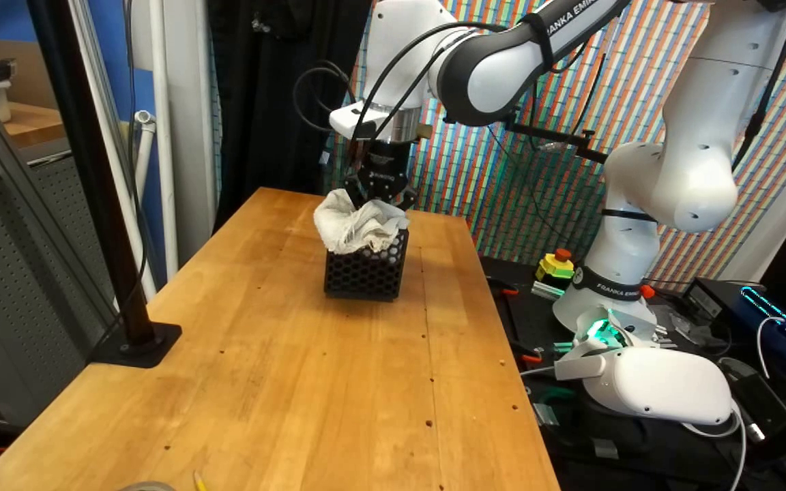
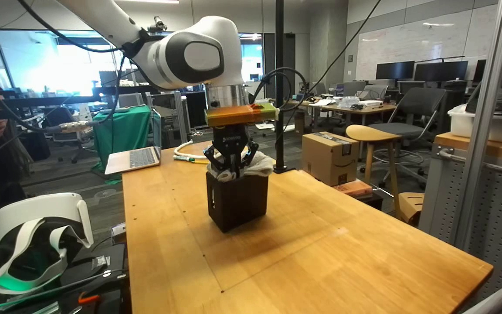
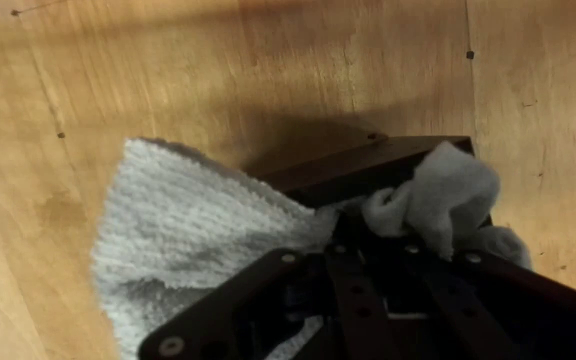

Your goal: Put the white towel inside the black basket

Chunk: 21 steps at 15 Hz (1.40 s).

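Observation:
The white towel [image 1: 359, 225] is bunched over the open top of the black basket [image 1: 366, 273]. In an exterior view, the towel [image 2: 259, 165] shows above the rim of the basket [image 2: 240, 203], which stands upright on the table. My gripper [image 2: 235, 173] points down at the basket's mouth, its fingers close together with towel cloth around them. In the wrist view, the gripper [image 3: 355, 225] is shut on the towel [image 3: 178, 220], which spreads out on both sides of the fingers. Part of the towel hangs beyond the rim of the basket [image 3: 368, 165]. The fingertips are mostly hidden by the cloth.
The wooden table [image 1: 284, 382] carries a black pole on a base plate [image 1: 140, 344] at one edge. A laptop [image 2: 135, 159] and a white cable [image 2: 185, 155] lie at the table's far end. A white headset [image 1: 659, 385] sits beside the table.

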Tool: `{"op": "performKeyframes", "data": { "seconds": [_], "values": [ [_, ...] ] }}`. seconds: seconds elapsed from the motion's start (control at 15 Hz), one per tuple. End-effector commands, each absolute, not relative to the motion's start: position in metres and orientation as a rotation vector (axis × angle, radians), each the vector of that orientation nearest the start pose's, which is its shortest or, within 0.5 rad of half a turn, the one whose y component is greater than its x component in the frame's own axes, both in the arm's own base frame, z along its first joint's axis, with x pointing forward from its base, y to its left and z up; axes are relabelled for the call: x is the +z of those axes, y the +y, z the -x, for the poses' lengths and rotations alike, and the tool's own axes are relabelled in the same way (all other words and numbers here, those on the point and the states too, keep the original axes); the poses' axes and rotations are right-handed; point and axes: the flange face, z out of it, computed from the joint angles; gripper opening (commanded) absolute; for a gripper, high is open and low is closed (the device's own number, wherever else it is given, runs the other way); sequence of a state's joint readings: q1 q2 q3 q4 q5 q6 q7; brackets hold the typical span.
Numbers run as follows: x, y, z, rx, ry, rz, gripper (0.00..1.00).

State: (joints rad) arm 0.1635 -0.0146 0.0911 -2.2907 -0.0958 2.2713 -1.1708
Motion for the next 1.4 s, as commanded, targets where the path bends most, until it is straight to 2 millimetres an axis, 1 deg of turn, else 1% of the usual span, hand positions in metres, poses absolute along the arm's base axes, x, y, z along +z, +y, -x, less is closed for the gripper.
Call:
{"op": "performKeyframes", "data": {
  "seconds": [0.0,0.2,0.27,0.47,0.6,0.67,0.73,0.8,1.07,1.33],
  "values": [
    [0.315,0.124,-0.502,0.147,-2.171,2.234,0.16],
    [0.284,0.136,-0.494,0.245,-2.213,2.138,0.16],
    [0.28,0.14,-0.492,0.257,-2.227,2.112,0.16],
    [0.282,0.144,-0.493,0.262,-2.245,2.092,0.16],
    [0.295,0.145,-0.493,0.244,-2.259,2.122,0.16],
    [0.306,0.148,-0.492,0.236,-2.278,2.146,0.16],
    [0.317,0.152,-0.489,0.237,-2.302,2.174,0.16],
    [0.323,0.156,-0.487,0.247,-2.329,2.191,0.16],
    [0.353,0.185,-0.469,0.274,-2.456,2.298,0.16],
    [0.395,0.211,-0.449,0.24,-2.546,2.424,0.16]
  ]
}}
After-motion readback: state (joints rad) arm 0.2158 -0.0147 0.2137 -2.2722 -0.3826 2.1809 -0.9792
